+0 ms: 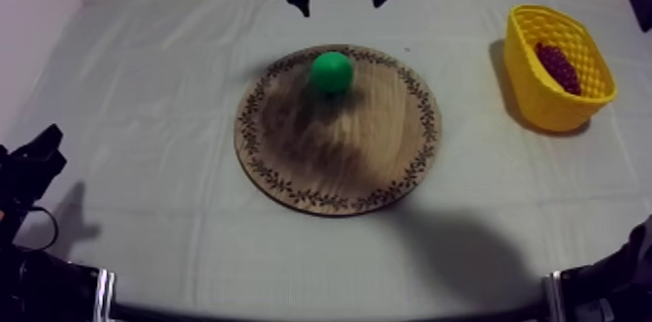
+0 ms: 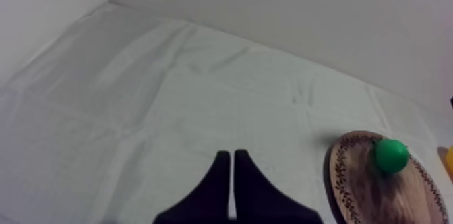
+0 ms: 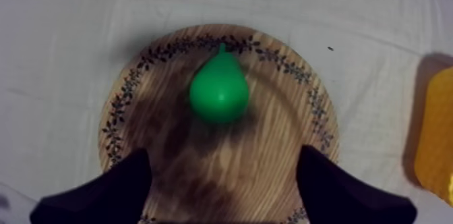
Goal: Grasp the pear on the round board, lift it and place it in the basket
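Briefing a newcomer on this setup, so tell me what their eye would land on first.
The bright green pear stands out first, lying on the round wooden board near its far rim, mid-table. Next comes the yellow basket at the table's right side, with a bunch of dark grapes inside. The right gripper hangs open above the board, close to the pear.

Dark red bunch of toy grapes point(image 1: 558, 67) at far right of wrinkled grey-white cloth-covered surface point(image 1: 136, 161); pale wall point(image 2: 303, 11) behind.
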Available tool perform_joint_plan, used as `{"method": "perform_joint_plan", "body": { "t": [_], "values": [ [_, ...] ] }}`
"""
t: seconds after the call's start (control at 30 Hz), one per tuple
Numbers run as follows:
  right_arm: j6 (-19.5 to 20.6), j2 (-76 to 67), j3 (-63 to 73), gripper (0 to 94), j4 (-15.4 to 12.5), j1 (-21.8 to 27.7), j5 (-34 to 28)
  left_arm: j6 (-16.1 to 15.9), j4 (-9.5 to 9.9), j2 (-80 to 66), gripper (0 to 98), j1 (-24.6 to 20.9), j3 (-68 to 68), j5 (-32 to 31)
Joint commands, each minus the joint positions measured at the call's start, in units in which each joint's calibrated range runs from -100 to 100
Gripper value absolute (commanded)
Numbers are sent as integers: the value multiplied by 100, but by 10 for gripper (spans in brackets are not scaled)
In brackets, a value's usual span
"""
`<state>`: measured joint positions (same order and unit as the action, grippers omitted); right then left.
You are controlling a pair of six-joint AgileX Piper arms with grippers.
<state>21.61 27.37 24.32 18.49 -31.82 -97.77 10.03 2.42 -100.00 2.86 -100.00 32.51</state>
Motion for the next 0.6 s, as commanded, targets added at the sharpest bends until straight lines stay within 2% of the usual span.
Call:
{"method": "perform_joint_plan", "body": {
  "t": [0.0,0.57],
  "values": [
    [-35,28,-9,633,-60,17,6,1,0,0,1,0,0,-1],
    [-234,910,-178,644,-357,144,436,1,0,0,1,0,0,-1]
  ]
}}
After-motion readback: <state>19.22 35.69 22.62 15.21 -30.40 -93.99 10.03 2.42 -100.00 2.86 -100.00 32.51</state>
